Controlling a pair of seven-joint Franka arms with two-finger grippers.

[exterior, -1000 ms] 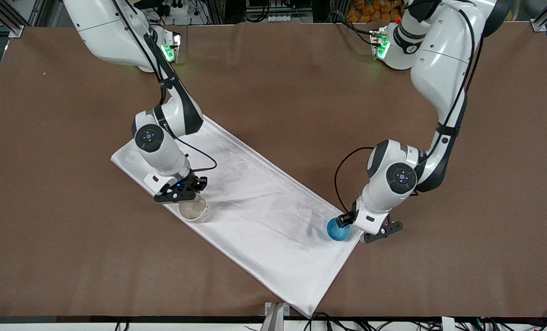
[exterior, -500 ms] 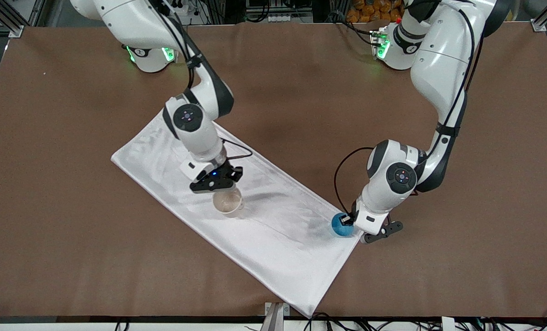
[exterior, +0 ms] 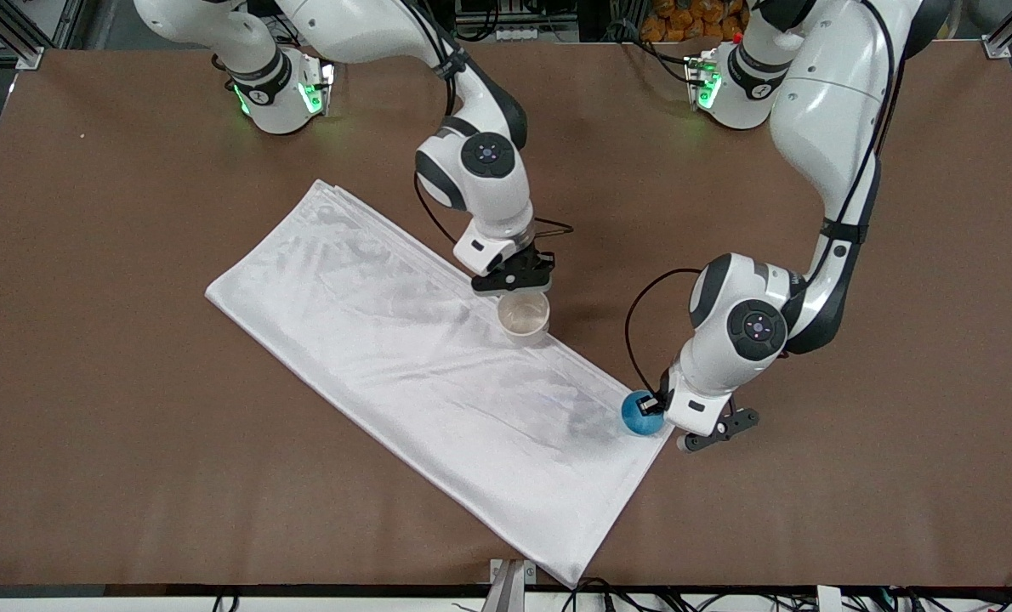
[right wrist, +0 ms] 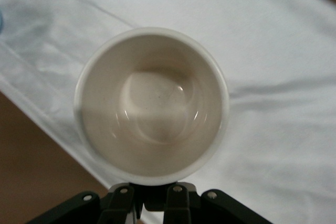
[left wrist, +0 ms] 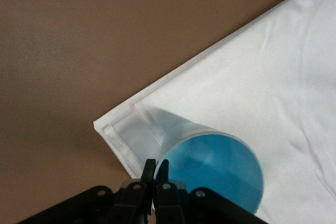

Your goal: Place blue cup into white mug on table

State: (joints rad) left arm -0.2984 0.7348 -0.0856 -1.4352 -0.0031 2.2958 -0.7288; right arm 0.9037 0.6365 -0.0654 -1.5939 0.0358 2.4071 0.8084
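Observation:
My left gripper (exterior: 652, 406) is shut on the rim of the blue cup (exterior: 640, 415), over the cloth's corner at the left arm's end. In the left wrist view its fingertips (left wrist: 150, 170) pinch the wall of the blue cup (left wrist: 218, 174), whose blue inside faces the camera. My right gripper (exterior: 516, 289) is shut on the white mug (exterior: 524, 317), holding it upright over the cloth's edge nearest the robots. The right wrist view looks down into the white mug (right wrist: 152, 103), which shows a cream inside with nothing in it. Its rim is held between the jaws of the right gripper (right wrist: 157, 195).
A long white folded cloth (exterior: 421, 374) lies slantwise across the middle of the brown table (exterior: 132, 425). One corner (exterior: 570, 578) of it reaches the table's front edge. Cables hang from both wrists.
The right gripper carried the mug across the cloth toward the left arm's end and toward the robots. The left gripper closed on the blue cup's rim and shifted it slightly.

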